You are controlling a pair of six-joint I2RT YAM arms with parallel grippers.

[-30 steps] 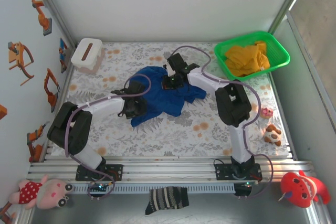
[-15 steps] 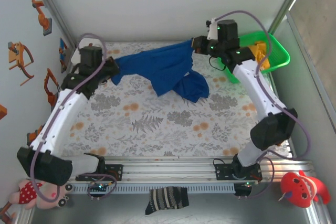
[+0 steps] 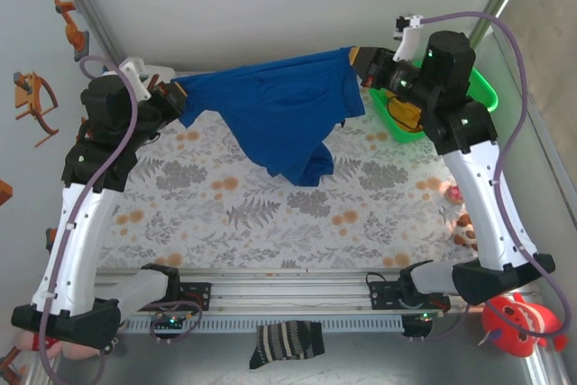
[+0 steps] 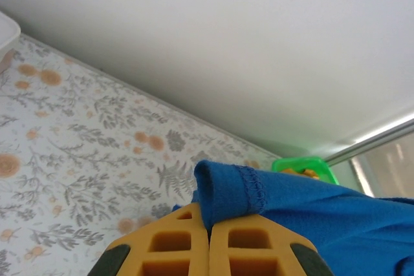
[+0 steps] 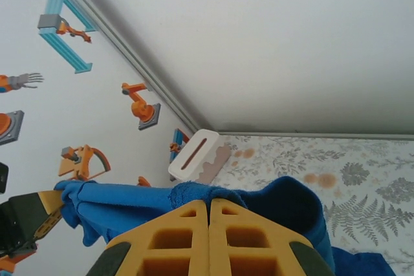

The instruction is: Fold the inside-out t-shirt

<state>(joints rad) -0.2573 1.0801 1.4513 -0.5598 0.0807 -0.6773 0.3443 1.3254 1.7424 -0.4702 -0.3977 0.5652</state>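
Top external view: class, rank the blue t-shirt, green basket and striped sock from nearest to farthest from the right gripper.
1. Blue t-shirt: clamped in the right gripper, stretching leftward.
2. Green basket: just right of it, at the table's far corner.
3. Striped sock: near ledge, below the arm bases.

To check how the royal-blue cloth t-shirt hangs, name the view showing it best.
Top external: the whole royal-blue cloth t-shirt shows there, stretched in the air between the left gripper and the right gripper, its middle sagging. The left wrist view gives a stitched hem pinched in that gripper; the right wrist view, a bunched edge likewise.
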